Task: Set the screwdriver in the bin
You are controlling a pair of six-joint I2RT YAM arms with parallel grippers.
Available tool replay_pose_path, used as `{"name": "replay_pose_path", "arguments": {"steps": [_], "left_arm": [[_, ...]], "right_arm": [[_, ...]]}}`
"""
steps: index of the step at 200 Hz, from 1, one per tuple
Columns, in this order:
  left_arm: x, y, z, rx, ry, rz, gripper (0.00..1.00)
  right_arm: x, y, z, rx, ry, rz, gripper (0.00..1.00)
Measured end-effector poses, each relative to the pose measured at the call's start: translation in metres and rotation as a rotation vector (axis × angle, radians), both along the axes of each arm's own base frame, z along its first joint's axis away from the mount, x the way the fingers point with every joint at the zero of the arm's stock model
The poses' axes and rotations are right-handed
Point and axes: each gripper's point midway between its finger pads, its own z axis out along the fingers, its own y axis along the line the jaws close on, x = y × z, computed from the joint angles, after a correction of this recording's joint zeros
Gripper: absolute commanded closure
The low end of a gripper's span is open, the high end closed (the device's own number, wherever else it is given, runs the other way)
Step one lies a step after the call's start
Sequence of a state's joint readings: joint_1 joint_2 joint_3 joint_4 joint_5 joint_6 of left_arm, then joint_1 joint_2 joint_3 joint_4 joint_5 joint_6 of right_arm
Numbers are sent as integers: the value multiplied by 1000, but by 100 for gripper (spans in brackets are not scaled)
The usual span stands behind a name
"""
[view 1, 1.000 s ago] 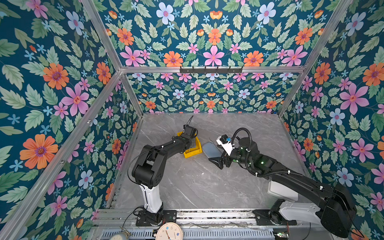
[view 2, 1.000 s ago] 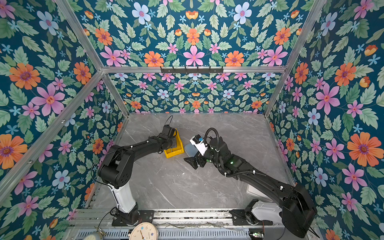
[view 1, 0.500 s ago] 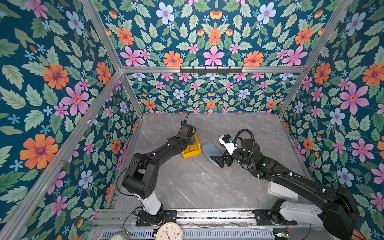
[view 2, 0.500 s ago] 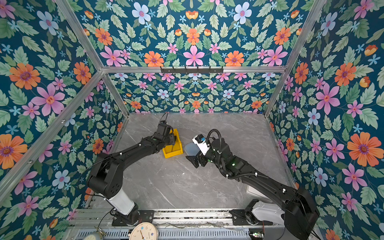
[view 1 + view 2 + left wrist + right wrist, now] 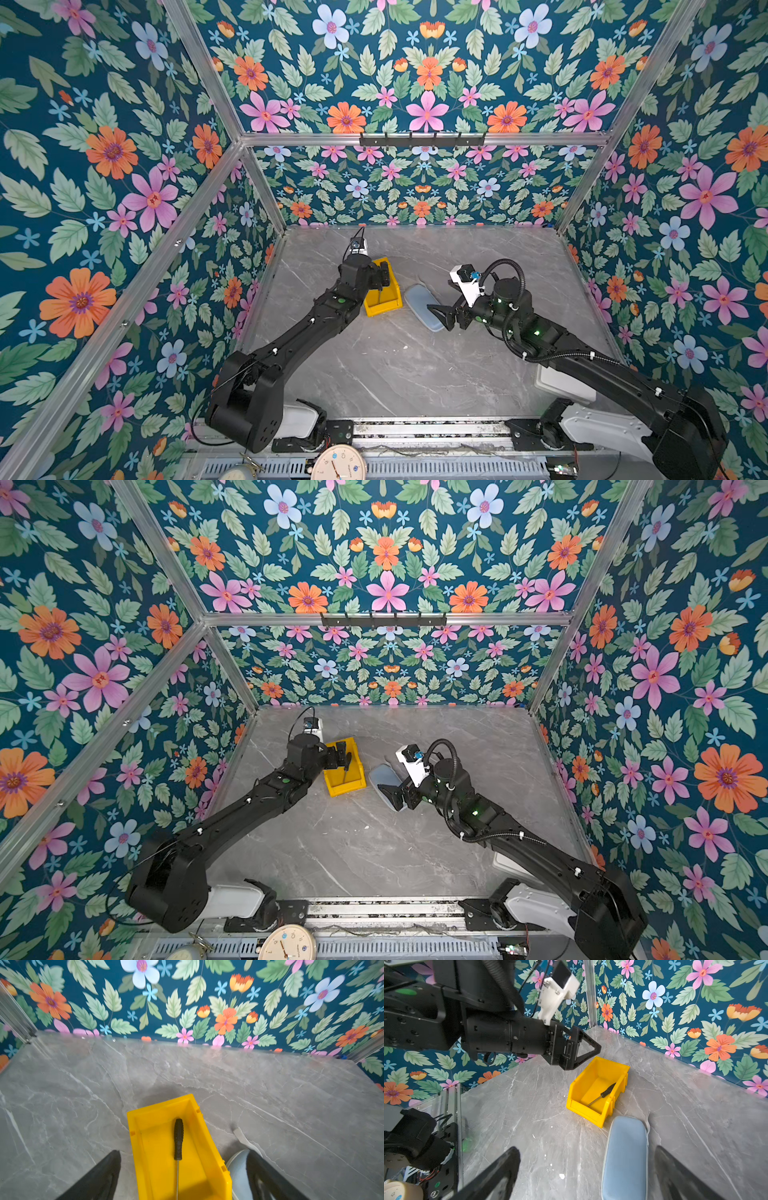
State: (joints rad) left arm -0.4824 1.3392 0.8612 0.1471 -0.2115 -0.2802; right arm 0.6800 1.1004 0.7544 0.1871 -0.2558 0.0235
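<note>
Black left gripper point(image 5: 182, 1152) hangs wide open, empty, over bin point(image 5: 158, 1157); screwdriver point(image 5: 178, 1138) lies flat inside. Blue case point(image 5: 625, 1157) sits just beside bin. Right gripper point(image 5: 586, 1150) is wide open, empty, by case.

Yellow bin point(image 5: 160, 1105); black-handled screwdriver point(image 5: 178, 1138)

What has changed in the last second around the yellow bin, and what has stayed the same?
The left gripper opened above the bin and let go of the screwdriver, which now lies inside, handle toward the bin's back wall. The left arm rose. The bin, the pale blue case and the open right gripper over the case stayed about where they were.
</note>
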Motion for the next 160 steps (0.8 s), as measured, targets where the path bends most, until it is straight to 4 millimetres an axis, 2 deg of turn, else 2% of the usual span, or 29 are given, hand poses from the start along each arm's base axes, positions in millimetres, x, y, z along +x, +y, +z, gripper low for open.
{"name": "replay_pose_path", "arguments": {"steps": [37, 84, 106, 128, 160], "left_arm": [[-15, 16, 4, 45, -102, 8, 0], [-34, 45, -22, 152, -173, 41, 0], [-41, 63, -39, 183, -188, 77, 0], [-45, 81, -56, 216, -189, 121, 0], [-45, 106, -59, 267, -203, 183, 0]], "right_arm": [[10, -30, 2, 65, 6, -95, 1], [30, -86, -4, 89, -6, -291, 1], [40, -118, -21, 57, -4, -406, 1], [51, -158, -45, 10, 7, -541, 1], [59, -212, -80, -47, 38, -710, 1]]}}
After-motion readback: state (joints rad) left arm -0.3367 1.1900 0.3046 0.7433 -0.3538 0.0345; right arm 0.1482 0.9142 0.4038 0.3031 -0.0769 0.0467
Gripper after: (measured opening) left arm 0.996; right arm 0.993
